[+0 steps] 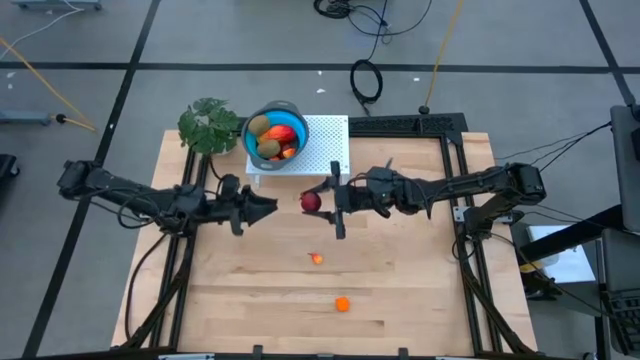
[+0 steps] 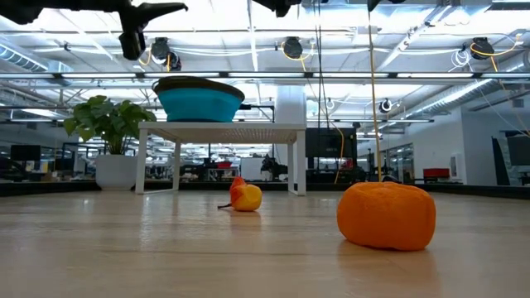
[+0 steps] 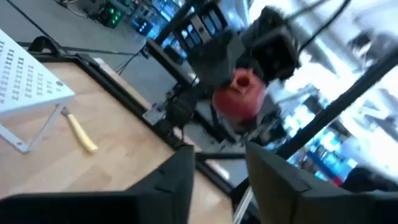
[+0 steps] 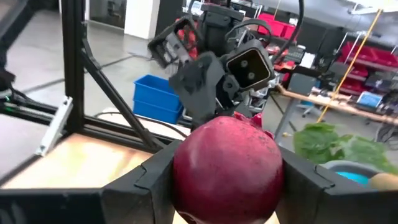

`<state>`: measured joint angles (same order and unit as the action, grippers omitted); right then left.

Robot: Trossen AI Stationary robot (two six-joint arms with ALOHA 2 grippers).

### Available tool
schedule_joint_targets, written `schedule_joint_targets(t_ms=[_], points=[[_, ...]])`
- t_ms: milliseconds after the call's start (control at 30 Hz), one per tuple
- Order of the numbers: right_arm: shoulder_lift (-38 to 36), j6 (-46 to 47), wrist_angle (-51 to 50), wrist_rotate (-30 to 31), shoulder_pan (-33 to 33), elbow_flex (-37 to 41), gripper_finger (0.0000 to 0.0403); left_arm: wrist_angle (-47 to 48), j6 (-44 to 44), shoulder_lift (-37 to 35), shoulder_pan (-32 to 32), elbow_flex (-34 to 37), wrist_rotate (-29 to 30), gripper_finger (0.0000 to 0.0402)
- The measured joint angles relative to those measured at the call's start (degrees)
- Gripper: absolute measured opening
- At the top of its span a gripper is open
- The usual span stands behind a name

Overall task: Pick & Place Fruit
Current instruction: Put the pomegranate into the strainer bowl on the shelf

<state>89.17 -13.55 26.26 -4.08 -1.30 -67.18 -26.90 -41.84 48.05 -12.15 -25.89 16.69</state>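
High view shows the right hand (image 1: 322, 203) clamped on a dark red ball (image 1: 311, 202) in mid-air above the worktop (image 1: 400, 290), just short of the blue bowl (image 1: 250, 143) on its white perforated stand (image 1: 330, 140). The left hand (image 1: 268, 206) faces it close by, its fingers (image 3: 273, 180) parted and empty. The step looks like handing the ball over to the left hand, with the bowl already part full of fruit. Best done by lining up the left hand, closing it on the ball, and only then letting go with the right, so nothing falls. A small orange-red piece (image 1: 317, 259) and an orange ball (image 1: 342, 304) lie loose on the worktop, well apart from the bowl.
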Motion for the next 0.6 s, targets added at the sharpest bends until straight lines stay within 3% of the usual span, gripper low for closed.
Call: schedule_joint_targets(t_ms=[267,600], points=[[0.0,-2.4,0.0,-0.1,1.3,0.0,0.0192,-9.4,-4.9,4.7,1.9,0.0,1.9,0.0231],[0.0,-2.3,-2.4,-0.2,1.7,0.0,0.0193,-14.6,-4.7,14.7,4.0,-5.4,1.4,0.0286]])
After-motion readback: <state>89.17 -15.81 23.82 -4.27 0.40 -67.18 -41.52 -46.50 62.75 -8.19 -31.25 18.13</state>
